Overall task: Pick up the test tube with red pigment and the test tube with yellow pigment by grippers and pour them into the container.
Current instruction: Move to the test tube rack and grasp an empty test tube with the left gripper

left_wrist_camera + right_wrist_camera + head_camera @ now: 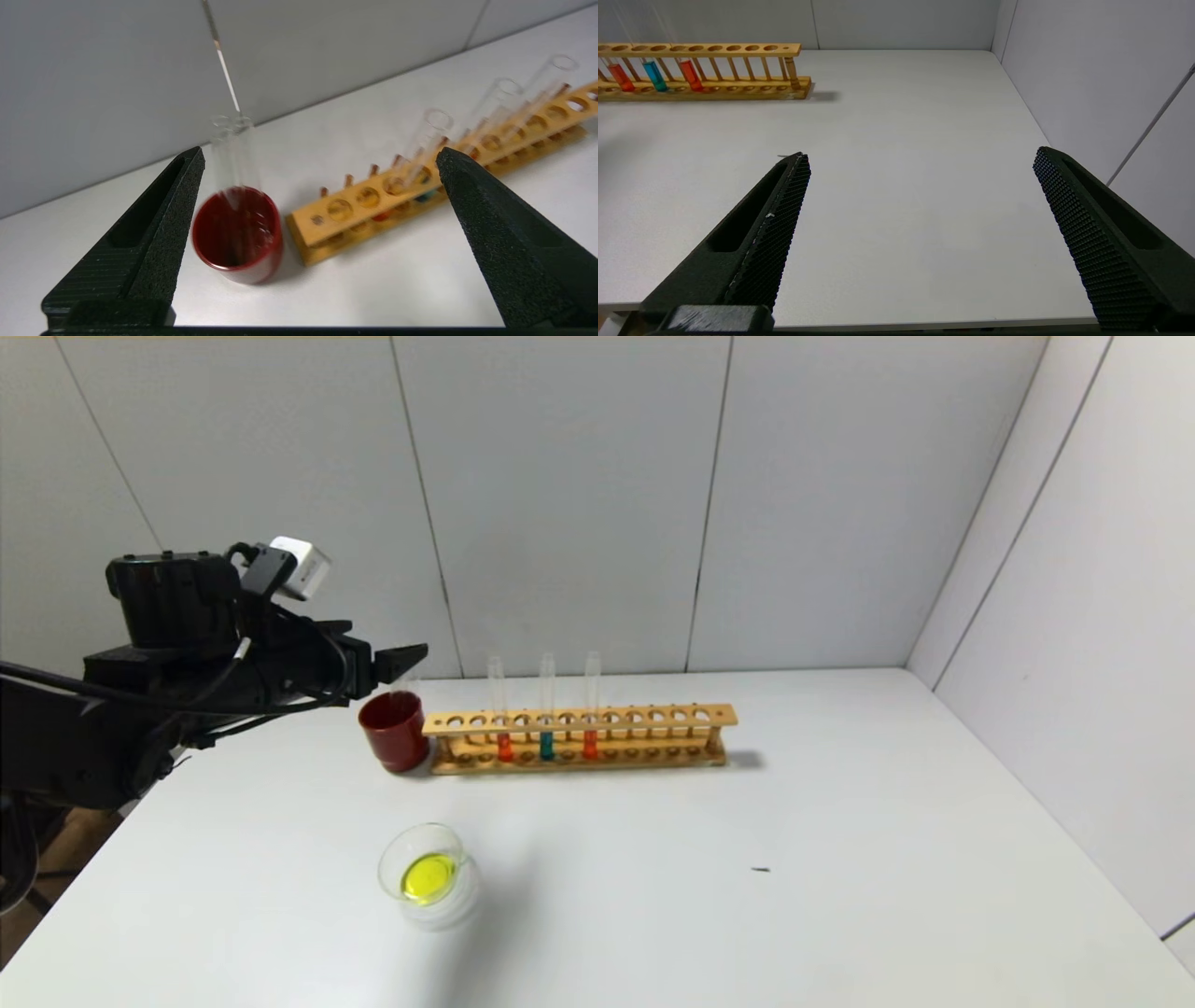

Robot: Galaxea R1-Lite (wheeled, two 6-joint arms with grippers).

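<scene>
Both end effectors gape with nothing between their fingers: the left end effector [320,156] hangs above the dark red cup [394,731], where an empty tube [232,154] stands. The rack [653,717] beside it holds two red-pigment tubes [505,745]; the container [429,875] holds yellow liquid nearer on the desk [840,859].

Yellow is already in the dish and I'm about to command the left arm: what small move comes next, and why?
Probably swing the left gripper toward the rack and line up on a red test tube. Its jaws stand open and empty, an empty tube stands in the red cup, and the glass dish holds only yellow.
</scene>
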